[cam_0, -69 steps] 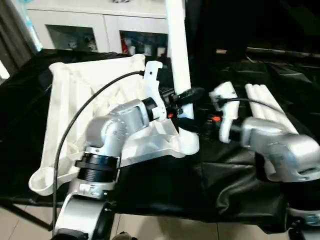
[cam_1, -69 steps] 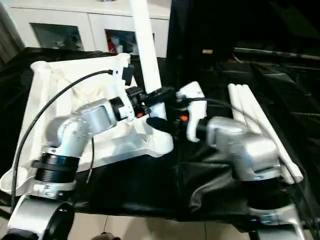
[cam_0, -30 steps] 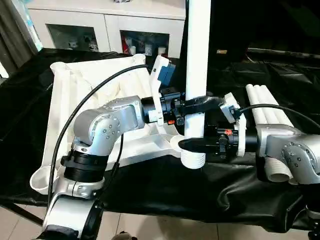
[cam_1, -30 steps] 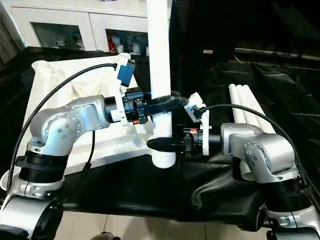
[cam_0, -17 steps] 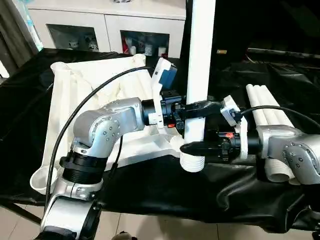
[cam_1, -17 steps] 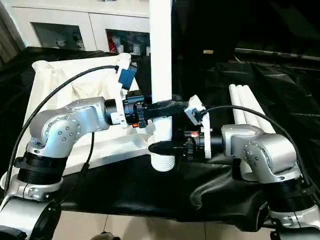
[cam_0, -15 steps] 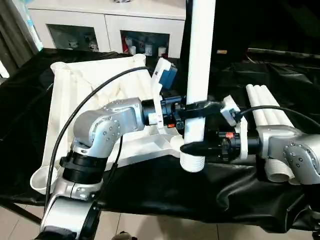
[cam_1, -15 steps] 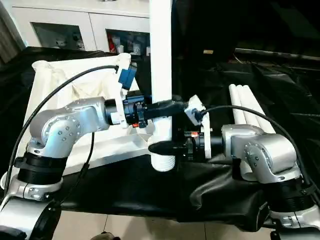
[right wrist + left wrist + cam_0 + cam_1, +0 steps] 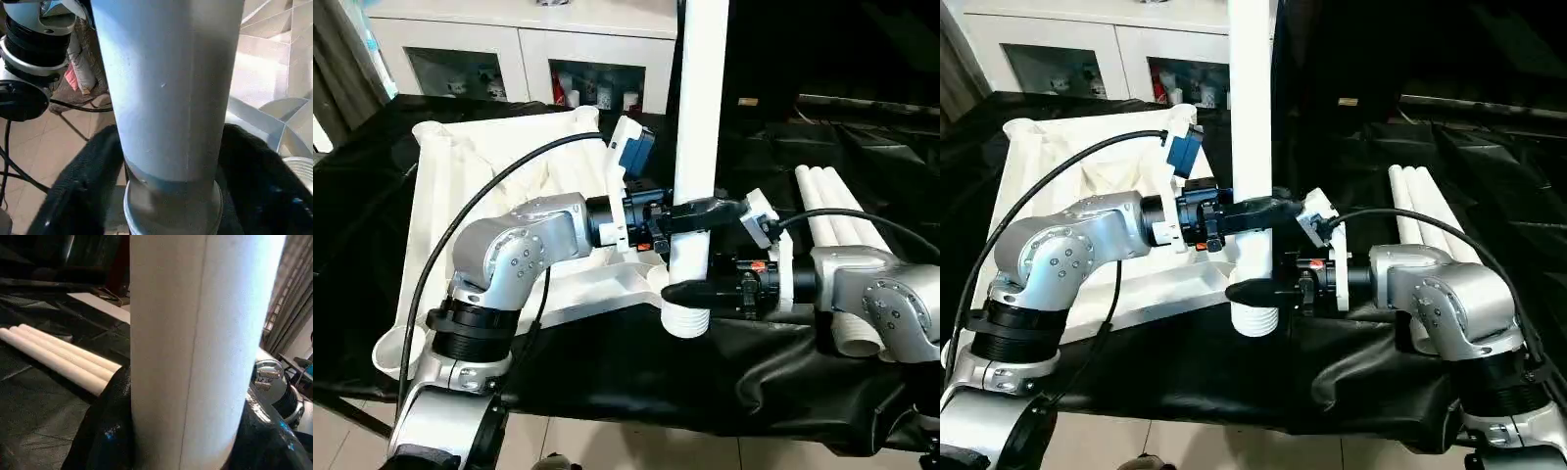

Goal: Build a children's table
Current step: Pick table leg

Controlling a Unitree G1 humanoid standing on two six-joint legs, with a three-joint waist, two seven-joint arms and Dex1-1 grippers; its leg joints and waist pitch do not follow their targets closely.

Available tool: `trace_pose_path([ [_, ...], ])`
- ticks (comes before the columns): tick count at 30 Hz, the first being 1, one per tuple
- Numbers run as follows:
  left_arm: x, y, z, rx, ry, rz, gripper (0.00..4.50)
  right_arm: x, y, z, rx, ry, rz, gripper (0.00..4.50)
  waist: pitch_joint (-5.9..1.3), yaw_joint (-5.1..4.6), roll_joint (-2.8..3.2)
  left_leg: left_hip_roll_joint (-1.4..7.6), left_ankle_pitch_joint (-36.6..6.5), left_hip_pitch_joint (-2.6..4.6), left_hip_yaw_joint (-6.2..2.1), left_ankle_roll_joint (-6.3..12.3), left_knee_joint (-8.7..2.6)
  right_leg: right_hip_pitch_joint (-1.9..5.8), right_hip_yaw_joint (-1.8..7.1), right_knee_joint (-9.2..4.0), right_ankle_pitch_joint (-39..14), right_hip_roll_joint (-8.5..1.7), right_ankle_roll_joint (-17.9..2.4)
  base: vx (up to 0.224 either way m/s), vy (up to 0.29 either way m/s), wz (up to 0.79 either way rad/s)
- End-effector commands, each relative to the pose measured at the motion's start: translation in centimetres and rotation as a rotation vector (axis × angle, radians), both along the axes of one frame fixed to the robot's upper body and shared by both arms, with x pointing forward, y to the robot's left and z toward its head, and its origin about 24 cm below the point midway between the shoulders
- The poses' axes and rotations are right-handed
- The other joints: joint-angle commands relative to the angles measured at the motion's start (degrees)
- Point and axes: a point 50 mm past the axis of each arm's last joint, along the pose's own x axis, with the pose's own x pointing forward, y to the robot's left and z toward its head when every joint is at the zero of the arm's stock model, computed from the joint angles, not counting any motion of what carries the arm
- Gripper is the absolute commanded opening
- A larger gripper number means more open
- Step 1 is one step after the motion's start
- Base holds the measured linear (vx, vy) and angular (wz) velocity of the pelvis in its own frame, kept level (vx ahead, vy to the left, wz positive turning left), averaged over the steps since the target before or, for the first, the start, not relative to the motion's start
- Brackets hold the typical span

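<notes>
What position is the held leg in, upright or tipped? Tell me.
Upright: the leg stands vertical, threaded end down, above the cloth.

Bright even room light, glare on white leg (image 9: 697, 147), dark cloth (image 9: 636, 382) underexposed, wrist close-ups soft

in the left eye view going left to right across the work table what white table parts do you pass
Table top → upright leg held between the left gripper and right gripper → three spare legs lying together.

I'm seeing my rounded silver metal left forearm (image 9: 514, 250), looping black cable (image 9: 480, 211), blue-and-white wrist camera block (image 9: 628, 152), glossy black fingers (image 9: 105, 431).
</notes>
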Motion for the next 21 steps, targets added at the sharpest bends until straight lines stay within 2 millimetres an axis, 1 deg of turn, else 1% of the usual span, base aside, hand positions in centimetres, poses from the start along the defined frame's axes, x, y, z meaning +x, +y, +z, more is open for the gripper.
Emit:
trace_pose_path([
  [1,-0.69,-0.92,-0.26,0.030,0.002,-0.064,1.90,0.22,-0.10,0.99,0.019,-0.048,0.002,3.12,-4.36,0.22,-0.96,3.62,0.5,1.04,-1.24,3.64,-3.18,2.77,2.81,-3.70,5.3,-5.07,-15.5,0.000,0.000,0.00],
  [3,-0.73,-0.94,-0.25,0.030,0.002,-0.068,1.90,0.16,-0.12,1.07,0.022,-0.049,0.010,3.12,-4.32,0.22,-1.06,3.66,0.3,1.07,-1.23,3.56,-3.23,2.75,2.79,-3.72,5.1,-5.03,-15.5,0.000,0.000,0.00],
  [5,-0.78,-0.96,-0.23,0.028,0.002,-0.072,1.90,0.09,-0.09,1.11,0.029,-0.046,0.018,3.12,-4.35,0.26,-1.03,3.64,0.4,1.03,-1.23,3.59,-3.19,2.80,2.80,-3.66,5.2,-5.08,-15.6,0.000,0.000,0.00],
  [6,-0.84,-1.00,-0.21,0.026,0.002,-0.076,1.90,0.03,-0.05,1.15,0.036,-0.042,0.026,2.85,-4.32,0.26,-1.02,3.63,0.3,1.03,-1.22,3.58,-3.20,2.77,2.80,-3.71,5.1,-5.07,-15.6,0.000,0.000,0.00],
  [8,-0.85,-1.01,-0.20,0.025,0.002,-0.076,1.90,-0.01,-0.01,1.14,0.039,-0.037,0.031,2.78,-4.32,0.25,-1.19,3.62,0.3,0.98,-1.22,3.66,-3.20,2.83,2.82,-3.70,5.0,-5.06,-15.5,0.000,0.000,0.00],
  [9,-0.85,-1.01,-0.20,0.025,0.002,-0.076,1.90,-0.01,-0.01,1.14,0.039,-0.037,0.031,2.75,-4.33,0.28,-1.16,3.58,0.5,0.97,-1.20,3.75,-3.17,2.83,2.82,-3.68,5.1,-5.08,-15.4,0.000,0.000,0.00],
  [12,-0.84,-0.99,-0.16,0.021,0.002,-0.074,1.90,-0.11,0.09,1.12,0.048,-0.026,0.040,2.35,-4.37,0.32,-1.11,3.59,0.7,0.97,-1.22,3.85,-3.14,2.83,2.80,-3.65,5.0,-5.08,-15.4,0.000,0.000,0.00],
  [14,-0.84,-0.99,-0.15,0.020,0.002,-0.074,1.90,-0.11,0.11,1.12,0.049,-0.025,0.041,2.32,-4.35,0.31,-1.11,3.59,0.7,0.95,-1.22,3.86,-3.14,2.80,2.80,-3.63,5.1,-5.06,-15.4,0.000,0.000,0.00],
  [15,-0.76,-0.96,-0.02,0.012,-0.001,-0.070,1.90,-0.14,0.12,1.10,0.048,-0.025,0.041,2.11,-4.35,0.30,-1.13,3.57,0.7,0.95,-1.22,3.86,-3.14,2.81,2.78,-3.66,5.0,-5.04,-15.4,0.000,0.000,0.00],
  [16,-0.60,-0.95,0.06,0.011,0.008,-0.054,2.46,-0.14,0.13,1.08,0.048,-0.025,0.041,2.01,-4.34,0.29,-1.13,3.58,0.7,0.96,-1.21,3.84,-3.15,2.80,2.78,-3.66,4.9,-5.03,-15.4,0.000,0.000,0.00],
  [17,-0.26,-0.93,0.29,-0.008,0.044,-0.031,2.60,-0.15,0.16,1.05,0.047,-0.024,0.041,2.01,-4.35,0.27,-1.15,3.57,0.6,0.96,-1.18,3.75,-3.12,2.82,2.79,-3.62,4.9,-5.02,-15.5,0.000,0.000,0.00],
  [18,-0.17,-0.94,0.39,-0.018,0.054,-0.031,2.60,-0.16,0.18,1.02,0.047,-0.024,0.041,2.00,-4.33,0.32,-1.16,3.50,0.6,0.94,-1.17,3.71,-3.07,2.83,2.78,-3.67,5.1,-5.07,-15.8,0.000,0.000,0.00],
  [20,-0.10,-0.89,0.50,-0.024,0.058,-0.032,2.66,-0.17,0.21,0.99,0.046,-0.024,0.041,1.97,-4.38,0.40,-1.14,3.52,0.6,0.96,-1.19,3.75,-3.05,2.85,2.80,-3.68,5.0,-5.10,-15.8,0.000,0.000,0.00],
  [21,0.12,-0.73,0.68,-0.025,0.033,-0.017,2.79,-0.21,0.24,0.93,0.045,-0.024,0.042,1.95,-4.38,0.46,-1.13,3.54,0.7,0.96,-1.24,3.93,-3.08,2.82,2.78,-3.68,5.0,-5.03,-15.5,0.000,0.000,0.00],
])
